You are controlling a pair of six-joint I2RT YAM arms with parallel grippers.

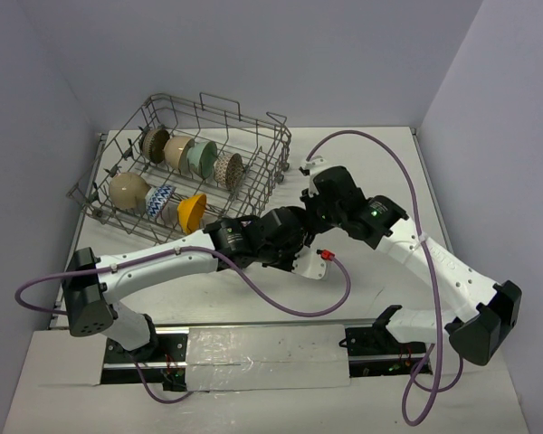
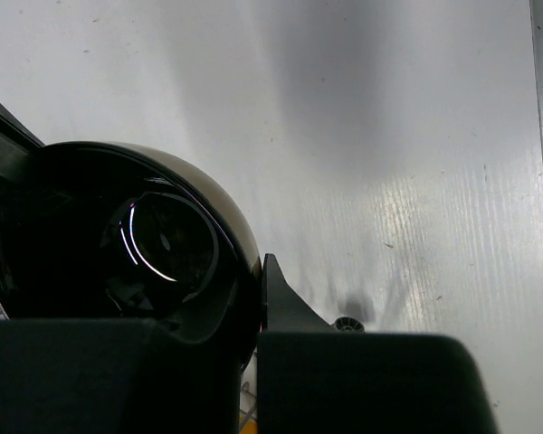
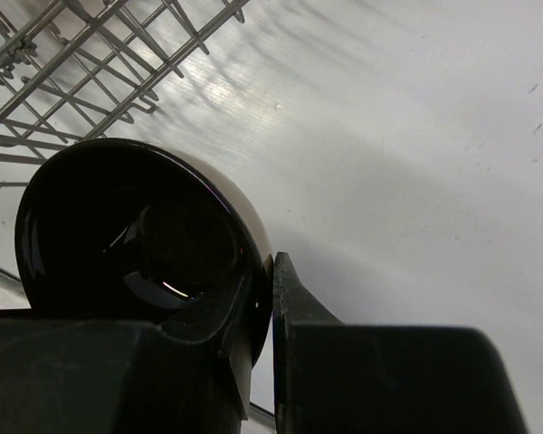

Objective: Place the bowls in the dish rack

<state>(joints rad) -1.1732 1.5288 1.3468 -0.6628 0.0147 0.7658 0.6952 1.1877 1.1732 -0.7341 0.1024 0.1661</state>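
The rack (image 1: 270, 167) on the left has many bowls (image 1: 202, 155) standing in it. Beside it, over the bench (image 2: 389, 136), my left gripper (image 2: 253, 289) is pinched on a dark bowl (image 2: 118, 235) at its rim, and I think my right gripper (image 3: 270, 280) pinches the same one. Next, one gripper must let go so the other can slot it in.

We see the grey wire dish rack (image 1: 273, 155) at 11 o'clock on the table. It holds 2 rows of round ceramic bowls on edge: a beige bowl (image 1: 177, 151) and a pale green bowl (image 1: 201, 158) behind, an orange-yellow bowl (image 1: 192, 210) in front. A glossy black bowl (image 3: 136, 235), on its side, is held up at the rack's 4 o'clock.
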